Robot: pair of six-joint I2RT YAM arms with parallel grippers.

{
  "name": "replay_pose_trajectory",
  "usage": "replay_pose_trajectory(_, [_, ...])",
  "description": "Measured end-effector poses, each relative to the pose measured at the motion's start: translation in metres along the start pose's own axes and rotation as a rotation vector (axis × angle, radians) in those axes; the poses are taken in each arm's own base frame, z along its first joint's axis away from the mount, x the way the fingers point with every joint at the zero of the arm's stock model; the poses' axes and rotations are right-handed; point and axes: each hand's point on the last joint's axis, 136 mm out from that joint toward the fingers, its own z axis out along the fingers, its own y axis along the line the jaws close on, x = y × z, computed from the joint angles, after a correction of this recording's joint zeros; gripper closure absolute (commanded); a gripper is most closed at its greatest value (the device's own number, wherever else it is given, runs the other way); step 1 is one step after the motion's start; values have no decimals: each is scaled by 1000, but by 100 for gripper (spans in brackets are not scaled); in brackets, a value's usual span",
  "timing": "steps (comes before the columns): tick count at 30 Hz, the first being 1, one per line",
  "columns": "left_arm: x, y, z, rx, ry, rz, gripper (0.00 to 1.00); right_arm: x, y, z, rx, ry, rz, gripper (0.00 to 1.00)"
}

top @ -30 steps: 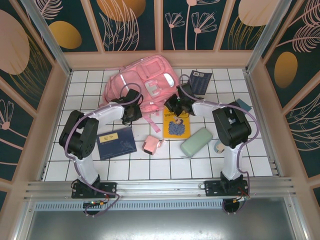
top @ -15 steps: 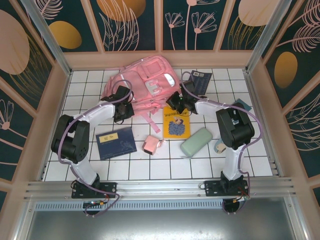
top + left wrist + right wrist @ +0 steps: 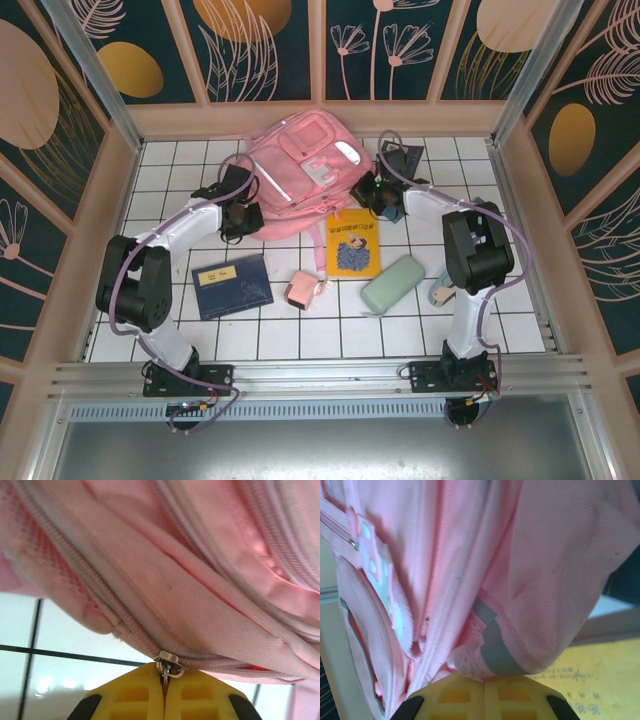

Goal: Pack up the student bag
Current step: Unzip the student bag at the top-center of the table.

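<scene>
Pinching zipper pull (image 3: 169, 661) of backpack (image 3: 300, 175), left claw (image 3: 164, 677) sits closed; right claw (image 3: 484, 682) clamps backpack fabric, likely bracing for unzipping.

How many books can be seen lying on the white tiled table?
3: a navy blue book near the left arm, a yellow book in the middle, a dark blue book right of the pink backpack. The right arm may hide another.

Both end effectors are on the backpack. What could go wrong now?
The left end effector pinches just the small zipper pull, which may slip out. The right end effector holds a thin fold of the pink backpack; if it slides free, the backpack could drag the yellow book.
</scene>
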Motion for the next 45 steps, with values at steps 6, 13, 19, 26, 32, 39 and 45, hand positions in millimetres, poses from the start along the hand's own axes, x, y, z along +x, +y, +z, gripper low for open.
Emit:
replay_pose_trajectory(6, [18,-51,-4,99,37,86,100,-13,-2,-6,30,-56,-38,46])
replay_pose_trajectory(13, [40,-68,8,129,103,121,100,26,8,-31,11,-50,-39,35])
replay_pose_trajectory(19, [41,-70,8,141,106,124,100,86,28,-32,-28,39,-38,36])
replay_pose_trajectory(26, [44,-67,9,137,111,135,100,114,18,-23,-28,119,83,38])
replay_pose_trajectory(32, [49,-63,4,141,107,144,100,129,17,-5,-40,177,164,40])
replay_pose_trajectory(39, [51,-61,2,139,103,160,100,143,7,18,-20,229,214,78])
replay_pose_trajectory(45, [49,-59,3,126,91,172,100,137,16,18,-20,218,184,100])
